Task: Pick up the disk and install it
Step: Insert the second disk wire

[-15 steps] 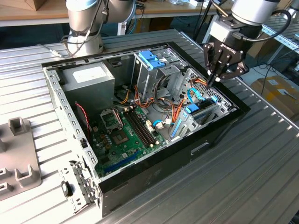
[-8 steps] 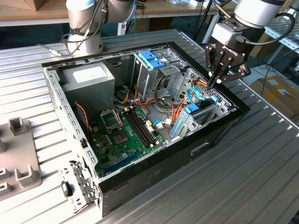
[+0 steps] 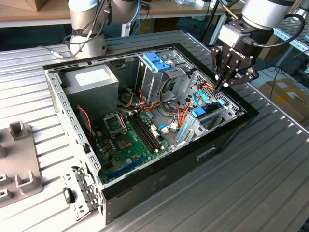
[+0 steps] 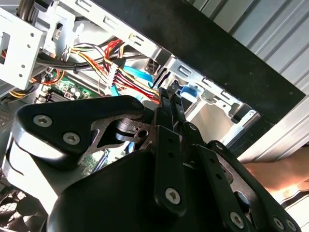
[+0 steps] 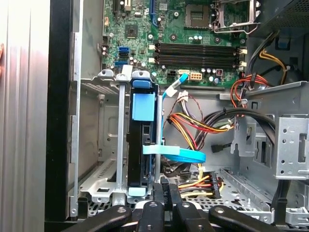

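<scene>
The disk [image 5: 142, 145] stands on edge in a slot of the metal bay [image 5: 91, 140] at the corner of the open computer case [image 3: 159, 179], with a blue rail along its edge. A light-blue data cable [image 5: 176, 154] runs from its side. In the exterior view the disk [image 3: 205, 116] lies low in the case's right end. My gripper [image 3: 221, 88] hovers right over it, fingers [image 4: 166, 96] nearly closed, most likely with something thin between them. In the first wrist view the gripper [image 5: 164, 186] sits at the disk's near end; whether it touches I cannot tell.
A grey power-supply box [image 3: 91, 79], a drive cage with a blue latch [image 3: 157, 60], the green motherboard [image 3: 128, 140] and loose coloured cables [image 5: 193, 123] fill the case. A second arm's base [image 3: 87, 29] stands behind. A person's hand [image 4: 282, 174] rests outside the case wall.
</scene>
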Robot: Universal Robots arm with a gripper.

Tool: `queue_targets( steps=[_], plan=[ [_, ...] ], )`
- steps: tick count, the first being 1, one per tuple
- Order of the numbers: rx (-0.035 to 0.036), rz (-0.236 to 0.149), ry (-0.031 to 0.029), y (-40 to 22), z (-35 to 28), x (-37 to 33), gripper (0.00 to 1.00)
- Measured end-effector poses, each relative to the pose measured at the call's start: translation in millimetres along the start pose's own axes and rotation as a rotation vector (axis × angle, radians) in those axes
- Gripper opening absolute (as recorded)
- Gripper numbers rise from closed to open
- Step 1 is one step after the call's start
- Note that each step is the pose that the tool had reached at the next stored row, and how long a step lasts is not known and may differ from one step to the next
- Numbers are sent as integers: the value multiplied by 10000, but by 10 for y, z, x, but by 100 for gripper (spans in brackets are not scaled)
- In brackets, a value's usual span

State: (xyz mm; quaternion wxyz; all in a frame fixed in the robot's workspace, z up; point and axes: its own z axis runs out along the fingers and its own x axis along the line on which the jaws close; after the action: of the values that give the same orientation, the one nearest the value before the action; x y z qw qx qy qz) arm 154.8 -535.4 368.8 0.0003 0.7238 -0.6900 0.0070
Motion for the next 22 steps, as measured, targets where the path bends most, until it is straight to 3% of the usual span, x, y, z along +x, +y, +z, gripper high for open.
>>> queue_targets(
  steps=[5, 14, 19, 22],
  plan=[
    [0, -2, 0, 49, 2, -2, 16],
    [0, 0, 0, 62, 6, -2, 16],
    [0, -2, 0, 68, 66, 17, 16],
    [0, -1, 1, 72, 100, 63, 16]
  ],
)
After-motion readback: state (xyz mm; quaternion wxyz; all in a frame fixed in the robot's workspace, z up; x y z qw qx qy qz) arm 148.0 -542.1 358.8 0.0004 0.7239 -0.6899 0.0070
